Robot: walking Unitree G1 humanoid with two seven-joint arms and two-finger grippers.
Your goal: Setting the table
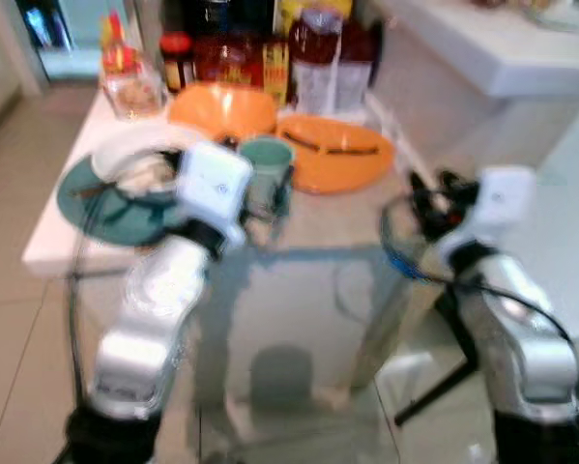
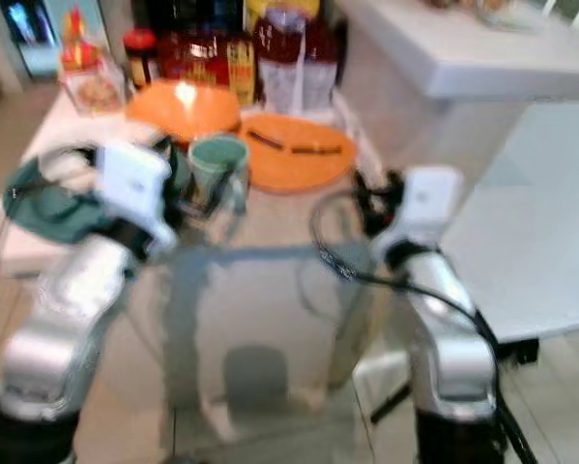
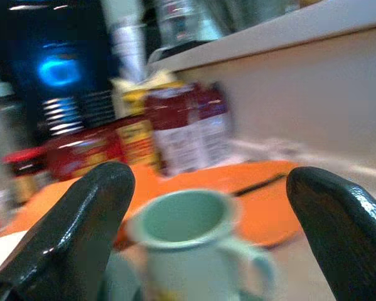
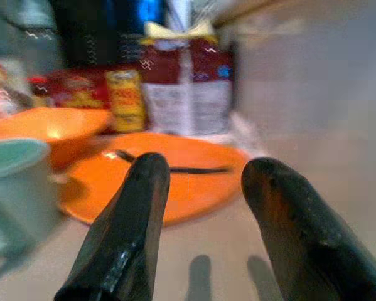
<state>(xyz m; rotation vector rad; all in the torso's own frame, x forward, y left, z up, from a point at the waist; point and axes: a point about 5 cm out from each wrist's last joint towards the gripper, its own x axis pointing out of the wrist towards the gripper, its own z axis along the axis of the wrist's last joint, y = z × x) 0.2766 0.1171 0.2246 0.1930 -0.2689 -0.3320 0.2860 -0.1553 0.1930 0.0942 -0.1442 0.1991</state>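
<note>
Two grippers: both raised over the white table (image 1: pixel 67 242), each with its black fingers spread and nothing between them.
Left gripper (image 3: pixel 206 238): wide open, its fingers (image 3: pixel 81 232) flanking the pale green mug (image 3: pixel 188 238) without touching it as far as the blur lets one tell.
Right gripper (image 4: pixel 203 213): parted, hovering above the bare tabletop and pointing toward the flat orange plate (image 4: pixel 188 182).
Mug: stands upright near the middle of the table, just beside the orange plate, handle turned toward the right gripper's side.
Orange plate: lies flat behind the mug toward the table's right edge, with two dark slim utensils (image 4: pixel 175 168) lying across it.
Orange bowl (image 1: pixel 221 106): sits behind the mug, next to the plate, closer to the far edge.
Teal plate (image 1: pixel 96 208): near the table's left edge, with a white dish (image 1: pixel 134 159) resting on it; its contents are too blurred to name.
Far edge: a row of jars and packets, among them a red-lidded jar (image 1: pixel 176 58) and a dark red and white bag (image 1: pixel 323 58).
Sharpness: all views are blurred.
</note>
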